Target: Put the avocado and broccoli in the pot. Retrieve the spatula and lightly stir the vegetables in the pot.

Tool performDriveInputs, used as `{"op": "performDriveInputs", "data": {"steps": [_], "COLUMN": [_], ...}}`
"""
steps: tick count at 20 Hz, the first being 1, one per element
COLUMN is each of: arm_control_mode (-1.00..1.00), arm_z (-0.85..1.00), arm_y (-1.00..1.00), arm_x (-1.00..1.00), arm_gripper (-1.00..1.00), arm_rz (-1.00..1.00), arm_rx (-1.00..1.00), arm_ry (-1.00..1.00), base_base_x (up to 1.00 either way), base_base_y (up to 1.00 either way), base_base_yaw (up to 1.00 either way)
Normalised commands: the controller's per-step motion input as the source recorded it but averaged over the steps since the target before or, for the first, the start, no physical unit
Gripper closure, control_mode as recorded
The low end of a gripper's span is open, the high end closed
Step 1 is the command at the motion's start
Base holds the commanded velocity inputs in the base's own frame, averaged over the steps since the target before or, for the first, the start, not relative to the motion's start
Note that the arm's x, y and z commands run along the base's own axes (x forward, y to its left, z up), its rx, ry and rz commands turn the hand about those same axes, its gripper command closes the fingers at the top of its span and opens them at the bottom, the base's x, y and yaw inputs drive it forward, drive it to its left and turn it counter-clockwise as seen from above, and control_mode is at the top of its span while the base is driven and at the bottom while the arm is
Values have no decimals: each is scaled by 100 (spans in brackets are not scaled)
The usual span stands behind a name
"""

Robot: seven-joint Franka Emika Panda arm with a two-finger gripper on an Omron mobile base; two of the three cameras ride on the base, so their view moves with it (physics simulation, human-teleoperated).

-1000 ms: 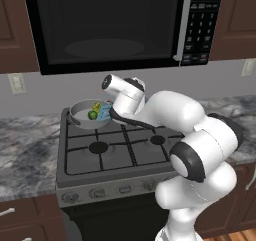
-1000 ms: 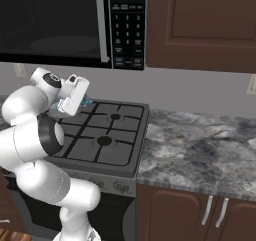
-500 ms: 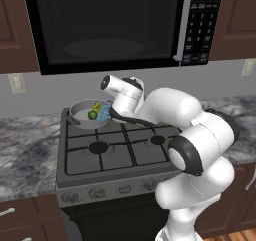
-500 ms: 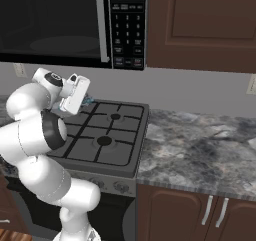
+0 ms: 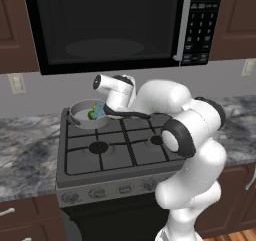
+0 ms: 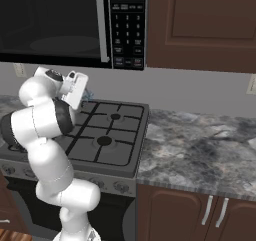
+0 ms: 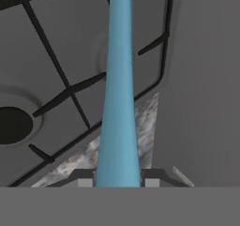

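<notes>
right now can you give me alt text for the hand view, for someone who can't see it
A light blue spatula runs straight up the middle of the picture, its handle clamped between the gripper fingertips at the bottom. Behind it lie the dark stove grates, a burner and a sliver of grey marbled counter.
</notes>
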Motion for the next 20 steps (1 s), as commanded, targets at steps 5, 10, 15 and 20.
{"op": "performDriveInputs", "data": {"steps": [5,10,15,20], "arm_control_mode": [-100,-100,-100,-100], "arm_z": [0,0,0,-11], "arm_y": [5,7,3,0], "arm_x": [26,24,32,30], "arm_gripper": [100,100,100,100], "arm_rz": [0,0,0,0], "arm_rx": [-3,-3,-4,-5], "arm_ry": [0,0,0,0], "base_base_x": [0,0,0,0], "base_base_y": [0,0,0,0], "base_base_yaw": [0,0,0,0]}}
